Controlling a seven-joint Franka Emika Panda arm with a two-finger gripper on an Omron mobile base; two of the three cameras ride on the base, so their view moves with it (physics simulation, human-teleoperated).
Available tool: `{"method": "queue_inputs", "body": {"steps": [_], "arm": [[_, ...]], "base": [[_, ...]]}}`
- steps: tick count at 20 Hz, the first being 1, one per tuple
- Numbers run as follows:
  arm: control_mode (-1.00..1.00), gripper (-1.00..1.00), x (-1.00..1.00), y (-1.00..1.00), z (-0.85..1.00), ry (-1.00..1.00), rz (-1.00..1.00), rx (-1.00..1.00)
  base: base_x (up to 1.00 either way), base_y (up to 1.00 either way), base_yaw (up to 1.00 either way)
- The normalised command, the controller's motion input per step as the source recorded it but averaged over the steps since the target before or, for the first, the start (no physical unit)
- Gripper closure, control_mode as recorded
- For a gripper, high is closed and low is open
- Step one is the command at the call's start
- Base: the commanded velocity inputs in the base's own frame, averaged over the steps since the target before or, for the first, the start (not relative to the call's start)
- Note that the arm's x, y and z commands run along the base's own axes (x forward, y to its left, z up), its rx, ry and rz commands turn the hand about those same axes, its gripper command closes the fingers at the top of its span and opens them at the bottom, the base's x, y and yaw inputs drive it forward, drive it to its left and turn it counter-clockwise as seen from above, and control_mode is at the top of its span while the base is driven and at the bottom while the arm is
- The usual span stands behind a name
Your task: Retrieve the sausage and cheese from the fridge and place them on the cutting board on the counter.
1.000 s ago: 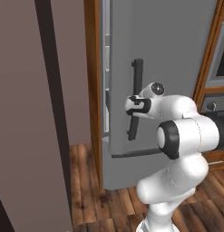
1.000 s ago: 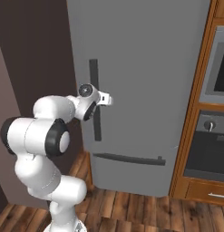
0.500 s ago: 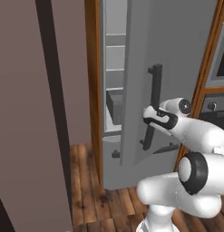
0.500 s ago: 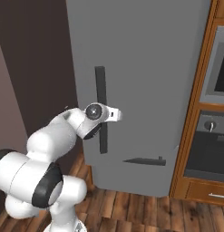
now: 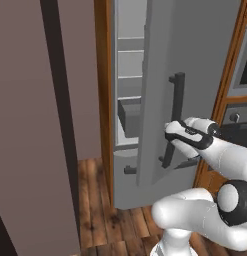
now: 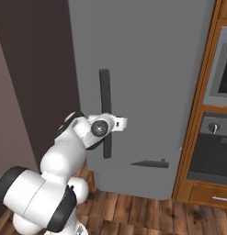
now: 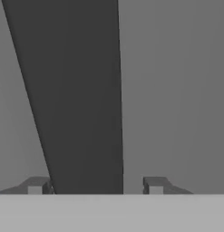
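1. Left base view: the gripper [image 5: 171,133] sits at the dark handle [image 5: 173,117] of the fridge [image 5: 195,75]. The door is swung partly out, and to the far side of the hand pale shelves [image 5: 130,77] and a grey bin [image 5: 130,116] show through the gap. No sausage or cheese can be made out on them from here.

2. Right base view: the gripper [image 6: 120,123] reaches from the arm's side across the lower part of the handle [image 6: 104,117], about two-thirds of the way down the bar. An oven [image 6: 211,144] in a wooden cabinet stands well off on the far side of the hand.

3. Hand view: the handle [image 7: 72,95] runs straight ahead between the 2 fingertips [image 7: 37,185], close by the one on the view's left and clear of the other. The jaws stand apart wider than the bar, so it looks loosely straddled, not clamped.

4. Progress, as I judge it: the door is only partly opened. Widening it, finding both foods, and carrying each to the cutting board is all left to do.
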Motion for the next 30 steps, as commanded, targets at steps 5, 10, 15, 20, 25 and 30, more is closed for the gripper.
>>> {"method": "queue_inputs", "body": {"steps": [5, 10, 15, 20, 25, 30], "arm": [[-1.0, -1.0, -0.6, -0.6, 0.13, 0.05, -0.02, 0.04], [-1.0, -1.0, -0.35, -0.5, 0.49, 0.23, 0.0, 0.01], [-1.0, -1.0, -0.3, -0.32, 0.5, 0.24, 0.01, 0.0], [-1.0, -1.0, -0.81, -0.12, 0.4, 0.07, 0.05, -0.01], [-1.0, -1.0, -0.63, 0.47, 0.22, 0.0, 0.01, -0.12], [-1.0, -1.0, -0.02, 0.99, 0.48, 0.12, -0.1, -0.17]], "base": [[0.0, 0.0, 0.0], [0.0, 0.0, 0.0], [0.0, 0.0, 0.0], [0.0, 0.0, 0.0], [0.0, 0.0, 0.0], [0.0, 0.0, 0.0]]}}
